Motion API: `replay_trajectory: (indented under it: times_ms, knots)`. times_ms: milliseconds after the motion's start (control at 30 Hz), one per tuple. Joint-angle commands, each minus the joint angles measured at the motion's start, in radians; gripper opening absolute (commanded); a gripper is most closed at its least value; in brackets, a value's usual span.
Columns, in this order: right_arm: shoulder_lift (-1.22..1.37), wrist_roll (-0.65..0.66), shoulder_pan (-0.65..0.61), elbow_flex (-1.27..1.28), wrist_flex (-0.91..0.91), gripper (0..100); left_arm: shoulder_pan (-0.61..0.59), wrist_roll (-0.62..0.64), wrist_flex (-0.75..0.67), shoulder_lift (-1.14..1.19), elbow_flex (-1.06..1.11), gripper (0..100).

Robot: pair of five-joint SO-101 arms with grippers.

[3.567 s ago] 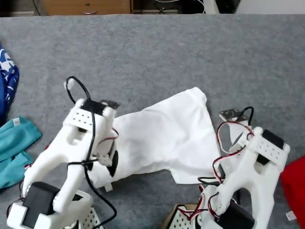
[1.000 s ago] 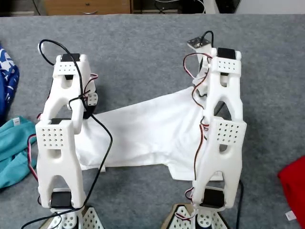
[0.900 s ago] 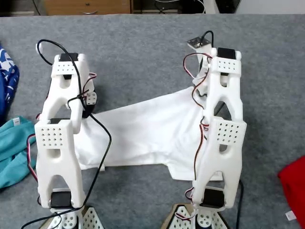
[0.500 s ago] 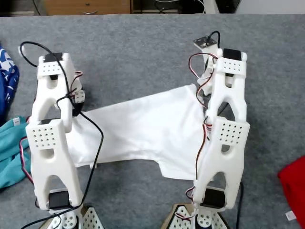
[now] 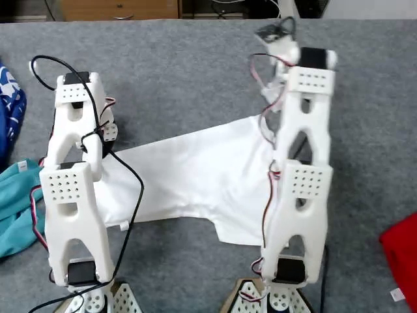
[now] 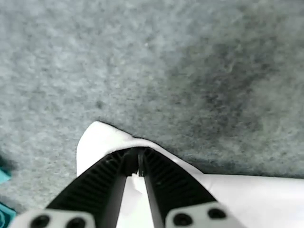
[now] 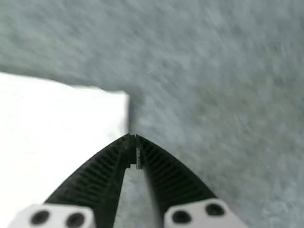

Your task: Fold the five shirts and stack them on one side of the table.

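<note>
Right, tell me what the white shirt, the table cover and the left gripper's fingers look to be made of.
White shirt: soft matte cloth, probably a cotton knit; it drapes and creases.
Table cover: grey felt or short-pile carpet, judging by its fuzzy, mottled nap.
Left gripper's fingers: hard black plastic, matte, with moulded or printed ridges along the inner faces.

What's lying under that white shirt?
The white shirt is spread over the grey table, which shows all round it. Whatever is beneath the cloth itself is covered, so I cannot tell.
</note>
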Motion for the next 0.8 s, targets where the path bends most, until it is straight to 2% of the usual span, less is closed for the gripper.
replay_trajectory:
  times_ms: [0,167,333,767]
  knots:
    - [0.019,-0.012,-0.094,-0.004,-0.023,0.8,0.052,0.002,0.0,0.004,-0.018,2]
    - [0.211,-0.038,-0.136,0.01,-0.064,0.9,0.068,0.002,0.0,0.004,-0.018,2]
    - [0.252,-0.043,-0.042,-0.065,0.006,0.8,0.055,-0.003,0.0,0.004,-0.018,2]
    - [0.265,-0.04,0.033,-0.088,0.028,0.7,-0.11,-0.025,-0.005,-0.005,-0.02,2]
